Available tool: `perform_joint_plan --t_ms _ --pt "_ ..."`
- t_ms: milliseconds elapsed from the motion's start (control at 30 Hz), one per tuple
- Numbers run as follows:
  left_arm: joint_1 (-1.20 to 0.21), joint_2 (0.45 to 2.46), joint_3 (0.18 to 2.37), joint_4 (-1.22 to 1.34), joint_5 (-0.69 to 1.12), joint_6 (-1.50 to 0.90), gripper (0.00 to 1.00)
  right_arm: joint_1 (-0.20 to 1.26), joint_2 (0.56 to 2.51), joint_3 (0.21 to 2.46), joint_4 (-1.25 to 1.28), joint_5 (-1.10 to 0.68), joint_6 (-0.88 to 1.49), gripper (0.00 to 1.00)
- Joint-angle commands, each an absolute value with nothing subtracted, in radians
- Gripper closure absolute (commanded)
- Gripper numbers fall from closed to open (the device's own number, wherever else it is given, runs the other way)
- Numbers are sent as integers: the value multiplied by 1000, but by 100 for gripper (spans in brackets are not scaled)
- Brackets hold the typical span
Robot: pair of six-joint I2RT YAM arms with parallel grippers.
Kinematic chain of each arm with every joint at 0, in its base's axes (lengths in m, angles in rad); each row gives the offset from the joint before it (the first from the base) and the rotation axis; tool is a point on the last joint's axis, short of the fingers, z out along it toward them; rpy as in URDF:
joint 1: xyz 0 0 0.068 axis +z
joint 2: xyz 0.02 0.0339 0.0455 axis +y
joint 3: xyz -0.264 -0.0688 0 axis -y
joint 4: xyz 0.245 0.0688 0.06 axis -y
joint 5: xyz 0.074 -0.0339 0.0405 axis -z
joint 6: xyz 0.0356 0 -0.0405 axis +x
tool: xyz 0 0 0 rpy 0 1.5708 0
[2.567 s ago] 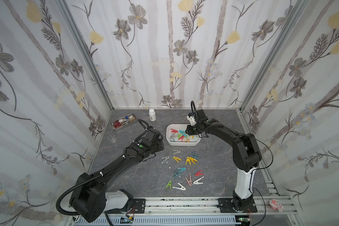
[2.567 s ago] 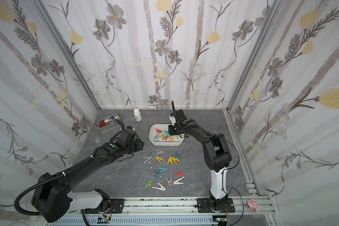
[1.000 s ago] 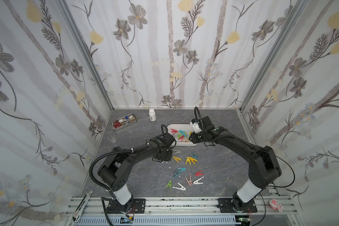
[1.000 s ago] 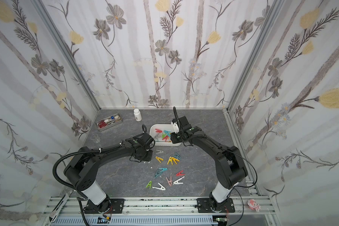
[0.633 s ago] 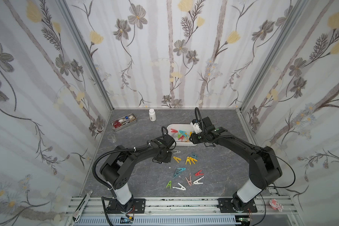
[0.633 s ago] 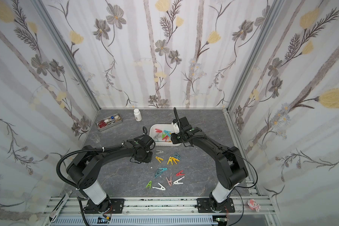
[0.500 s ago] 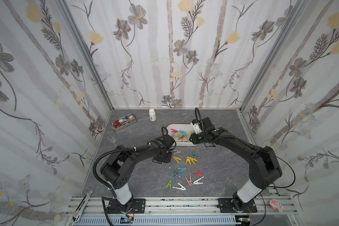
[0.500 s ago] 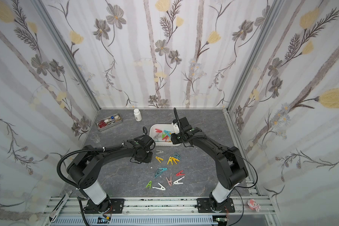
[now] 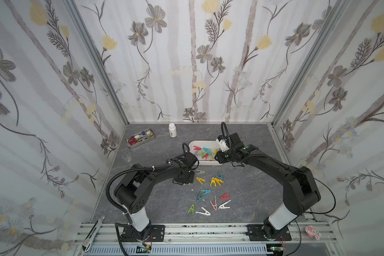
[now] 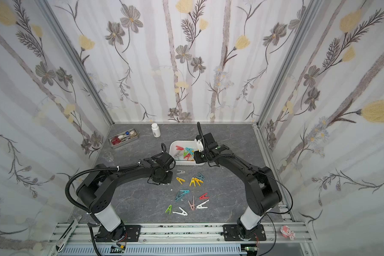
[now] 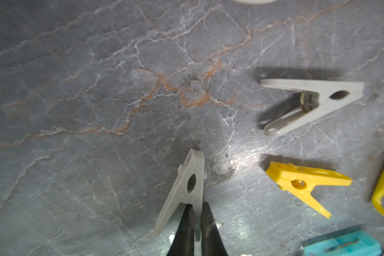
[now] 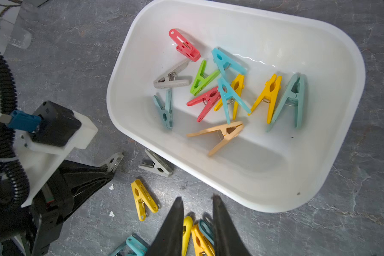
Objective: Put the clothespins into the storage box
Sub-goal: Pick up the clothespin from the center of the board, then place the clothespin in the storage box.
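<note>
The left jaws have just closed on one leg of a pale grey A-shaped plastic clothespin (image 11: 184, 188), lying on the marbled grey tabletop (image 11: 87, 99) near the white plastic storage box (image 12: 264, 197); it looks ready to lift. The right jaws hang apart, empty.

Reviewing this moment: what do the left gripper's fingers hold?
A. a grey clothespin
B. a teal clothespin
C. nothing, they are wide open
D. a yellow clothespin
A: in the left wrist view the left gripper has its fingers shut on one leg of the grey clothespin, while the yellow clothespin lies apart from them.
</note>
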State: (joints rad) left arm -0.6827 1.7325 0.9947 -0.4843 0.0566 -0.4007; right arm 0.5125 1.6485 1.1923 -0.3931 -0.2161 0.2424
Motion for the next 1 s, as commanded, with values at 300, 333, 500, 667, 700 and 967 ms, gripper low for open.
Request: perform_joint_plan --t_ms 300,333,500,667,700,967 --pt "-626 1595 1006 -443 186 -448 95 522 1626 1188 -365 -249 260 75" --pt "-615 1582 1008 -426 215 -459 95 529 1627 1180 -353 -254 269 75" --pt "-574 1550 1091 -362 324 -490 95 564 1636 1189 -357 -259 279 75" --pt "-563 1631 1286 -425 348 -458 95 571 1607 1225 -417 -219 259 75" --pt "-563 1645 1334 -429 349 -452 95 573 1603 1224 -424 -208 258 75" --pt "-560 1859 1521 -354 355 -462 94 578 1491 1113 -397 -185 298 74"
